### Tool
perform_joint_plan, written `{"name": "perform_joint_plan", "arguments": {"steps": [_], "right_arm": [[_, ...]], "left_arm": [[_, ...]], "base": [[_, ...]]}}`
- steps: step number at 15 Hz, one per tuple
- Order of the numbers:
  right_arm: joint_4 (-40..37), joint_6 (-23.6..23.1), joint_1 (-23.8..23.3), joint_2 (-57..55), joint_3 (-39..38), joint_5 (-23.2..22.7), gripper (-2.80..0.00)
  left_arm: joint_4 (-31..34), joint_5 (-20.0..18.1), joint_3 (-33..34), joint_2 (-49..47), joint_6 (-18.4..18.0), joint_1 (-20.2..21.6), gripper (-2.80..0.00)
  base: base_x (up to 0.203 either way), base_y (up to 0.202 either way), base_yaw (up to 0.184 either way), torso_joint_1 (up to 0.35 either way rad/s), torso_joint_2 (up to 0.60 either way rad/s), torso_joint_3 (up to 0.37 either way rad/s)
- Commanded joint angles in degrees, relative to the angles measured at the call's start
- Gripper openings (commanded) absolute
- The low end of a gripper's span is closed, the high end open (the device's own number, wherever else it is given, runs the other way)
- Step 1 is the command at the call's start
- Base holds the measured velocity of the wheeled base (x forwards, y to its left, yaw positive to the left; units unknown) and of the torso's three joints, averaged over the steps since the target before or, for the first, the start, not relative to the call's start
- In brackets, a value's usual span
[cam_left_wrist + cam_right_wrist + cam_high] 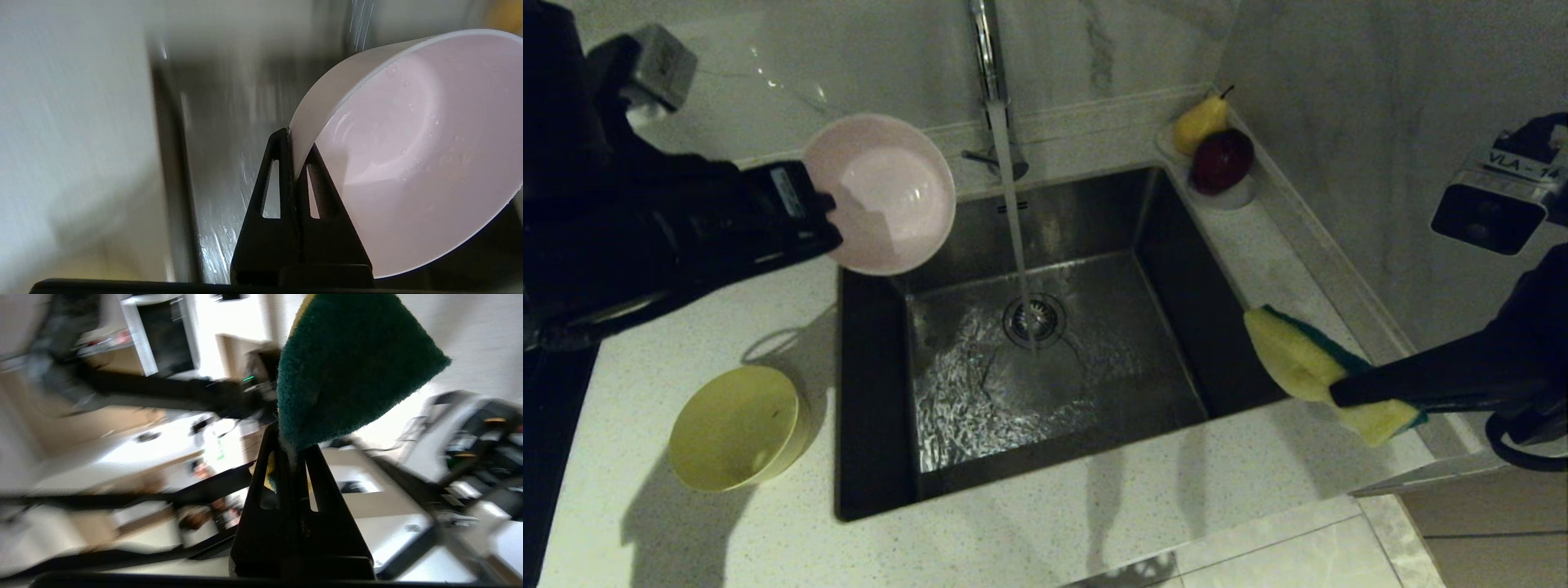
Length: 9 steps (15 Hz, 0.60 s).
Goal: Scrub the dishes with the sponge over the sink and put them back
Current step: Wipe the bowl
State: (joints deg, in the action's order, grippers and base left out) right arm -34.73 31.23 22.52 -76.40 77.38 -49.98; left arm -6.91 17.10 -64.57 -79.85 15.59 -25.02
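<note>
Left pincer [827,222] is squeezed tight on the rim of the pink bowl [888,192] and holds it up, tipped on its side, over the back left corner of the sink [1176,269]. Right pincer [1339,398] is pinched shut on the sponge [1294,359], which hangs over the table [1094,506] at the sink's right edge. Water runs from the tap [988,49] into the drain. The yellow bowl [737,426] sits on the table, left of the sink.

To scrub well, I think both arms should meet over the sink, with the bowl's open side facing the sponge. Press gently, so the bowl does not slip from its thin grip.
</note>
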Motion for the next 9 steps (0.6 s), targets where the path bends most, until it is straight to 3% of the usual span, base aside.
{"name": "perform_joint_plan", "arguments": {"steps": [1, 7, 9], "right_arm": [[-1.5, 0.5, 1.8, -1.1, 1.8, -1.4, -2.80], [-2.8, 0.6, 6.6, -5.1, 5.9, -1.3, -2.80], [-2.4, 0.5, 9.2, -7.5, 7.8, -1.4, -2.80]], "left_arm": [[10.1, -3.7, 3.1, 1.1, 5.9, -0.6, -2.80], [4.2, -4.0, 9.5, 0.1, 5.6, -7.7, -2.80], [0.6, -3.6, 12.6, -0.1, 2.8, -11.2, -2.80]], "base": [[0.000, 0.000, 0.000, 0.000, 0.00, 0.000], [0.000, 0.000, 0.000, 0.000, 0.00, 0.000], [0.000, 0.000, 0.000, 0.000, 0.00, 0.000]]}}
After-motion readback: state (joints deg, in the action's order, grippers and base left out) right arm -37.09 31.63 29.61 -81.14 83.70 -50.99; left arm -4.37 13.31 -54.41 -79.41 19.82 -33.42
